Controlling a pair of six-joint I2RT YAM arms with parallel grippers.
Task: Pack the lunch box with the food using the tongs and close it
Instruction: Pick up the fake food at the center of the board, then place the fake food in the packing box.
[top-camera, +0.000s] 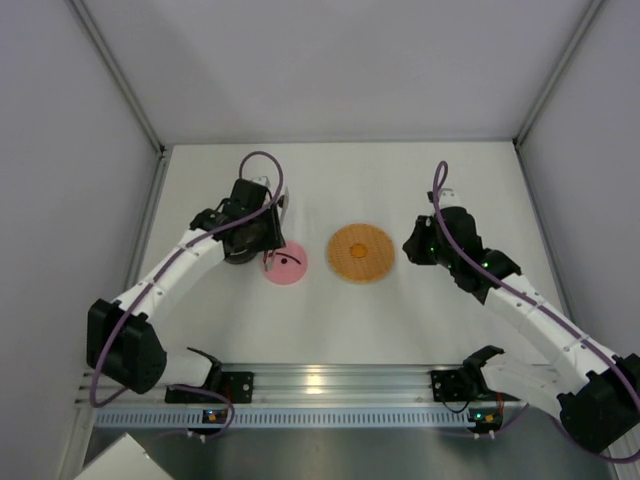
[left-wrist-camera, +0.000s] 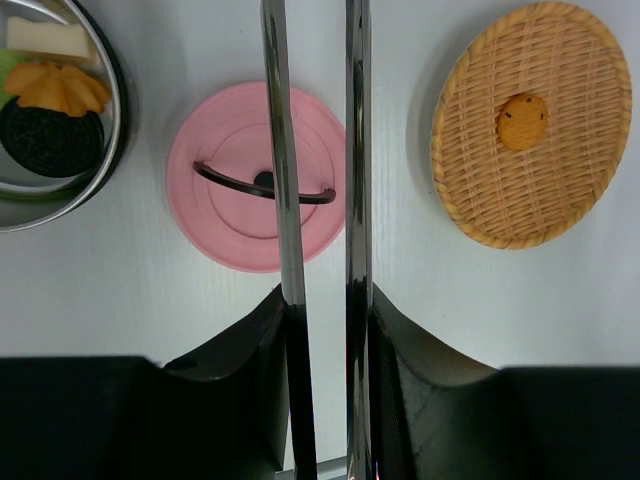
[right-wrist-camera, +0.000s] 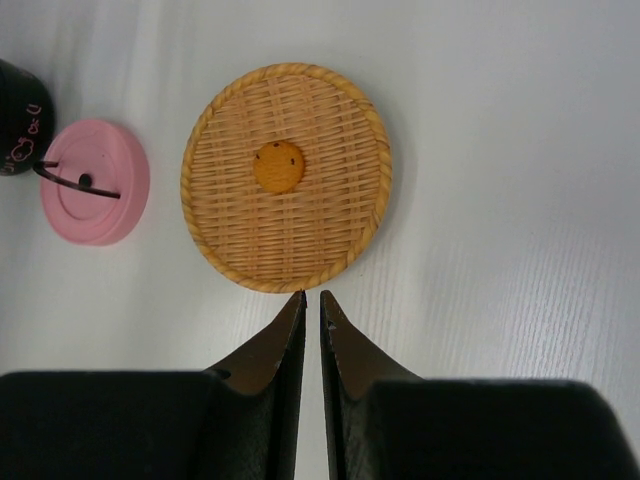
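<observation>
My left gripper (left-wrist-camera: 325, 295) is shut on the tongs (left-wrist-camera: 283, 200), whose two silver arms run up out of the left wrist view, the left arm crossing the pink lid (left-wrist-camera: 225, 220). The lid lies flat on the table, apart from the lunch box (left-wrist-camera: 112, 120) at the upper left. That steel tin holds food: a black cookie (left-wrist-camera: 50, 138), an orange piece (left-wrist-camera: 62, 88), a pale yellow piece (left-wrist-camera: 48, 40) and some green. One orange cookie (right-wrist-camera: 278, 166) lies on the woven plate (right-wrist-camera: 290, 235). My right gripper (right-wrist-camera: 312, 297) is shut and empty, just off the plate's near rim.
In the top view the lid (top-camera: 287, 263) and plate (top-camera: 361, 253) lie side by side mid-table, left gripper (top-camera: 262, 238) beside the lid, right gripper (top-camera: 415, 245) right of the plate. My left arm hides the tin there. White walls enclose the table.
</observation>
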